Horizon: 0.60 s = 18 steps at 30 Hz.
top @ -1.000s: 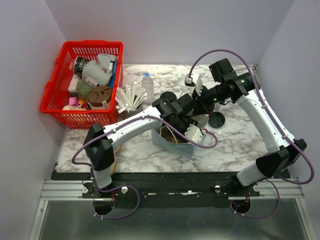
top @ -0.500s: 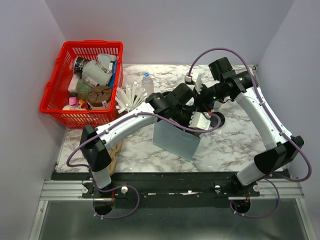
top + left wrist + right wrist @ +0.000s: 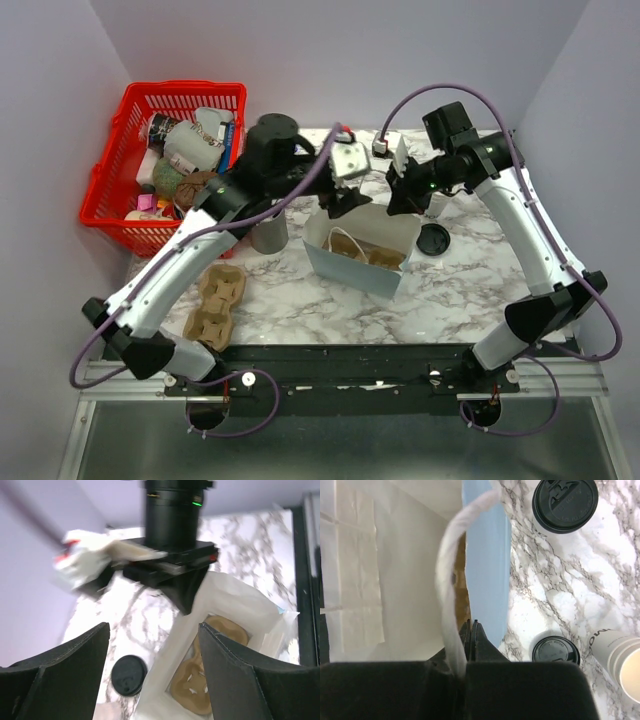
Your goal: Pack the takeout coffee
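Note:
A white and blue paper bag (image 3: 345, 275) stands open mid-table with a brown cup carrier (image 3: 365, 252) inside. My right gripper (image 3: 398, 200) is shut on the bag's far rim; in the right wrist view (image 3: 474, 625) the bag's white twisted handle (image 3: 451, 580) runs beside it. My left gripper (image 3: 342, 200) is open and empty above the bag's back left corner, also in the left wrist view (image 3: 152, 627). A loose black cup (image 3: 433, 240) lid lies right of the bag. The right wrist view shows one lidded cup and a loose lid. The left wrist view shows one lid (image 3: 129, 676).
A lidless cream cup (image 3: 620, 657) stands upright at the right. A grey cup (image 3: 268, 232) stands left of the bag. Brown cardboard carriers (image 3: 215, 300) lie at the front left. A red basket (image 3: 100, 190) of items is at the back left.
My left arm has risen higher over the bag. The bag, tipped before, now stands open with the carrier showing. My right gripper has stayed at the rim.

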Each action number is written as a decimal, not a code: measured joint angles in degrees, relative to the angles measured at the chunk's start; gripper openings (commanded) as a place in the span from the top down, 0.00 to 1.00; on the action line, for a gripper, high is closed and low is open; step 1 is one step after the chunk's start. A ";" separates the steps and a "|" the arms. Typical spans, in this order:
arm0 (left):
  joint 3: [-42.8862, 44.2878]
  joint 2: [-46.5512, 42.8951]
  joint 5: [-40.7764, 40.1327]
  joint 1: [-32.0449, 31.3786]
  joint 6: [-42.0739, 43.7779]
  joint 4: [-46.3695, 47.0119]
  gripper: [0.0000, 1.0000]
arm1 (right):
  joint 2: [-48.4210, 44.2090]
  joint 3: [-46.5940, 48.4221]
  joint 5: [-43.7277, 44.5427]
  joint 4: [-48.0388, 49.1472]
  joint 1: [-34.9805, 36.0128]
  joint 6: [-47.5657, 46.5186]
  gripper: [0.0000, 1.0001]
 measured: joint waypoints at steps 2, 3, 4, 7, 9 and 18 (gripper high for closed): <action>-2.36 -4.28 -0.39 2.19 -2.78 3.17 0.20 | -0.50 0.22 1.09 -0.17 0.44 -0.74 1.00; -4.02 -6.19 -0.76 3.39 -3.85 4.59 0.20 | -0.92 -0.02 1.97 -0.20 0.90 -1.07 1.00; -7.10 -9.03 -1.92 4.55 -5.11 7.13 0.19 | -1.60 -0.74 2.95 -0.04 1.49 -1.33 1.00; -16.72 -15.50 -6.32 6.19 -7.65 11.08 0.14 | -6.45 -5.99 6.64 1.64 5.51 -1.90 1.00; -22.45 -18.49 -9.70 6.64 -8.87 13.11 0.14 | -10.27 -9.42 8.87 2.80 9.03 -2.10 1.00; -33.22 -23.12 -18.16 7.56 -11.91 14.91 0.14 | -28.04 -28.41 20.94 13.88 23.45 -2.75 1.00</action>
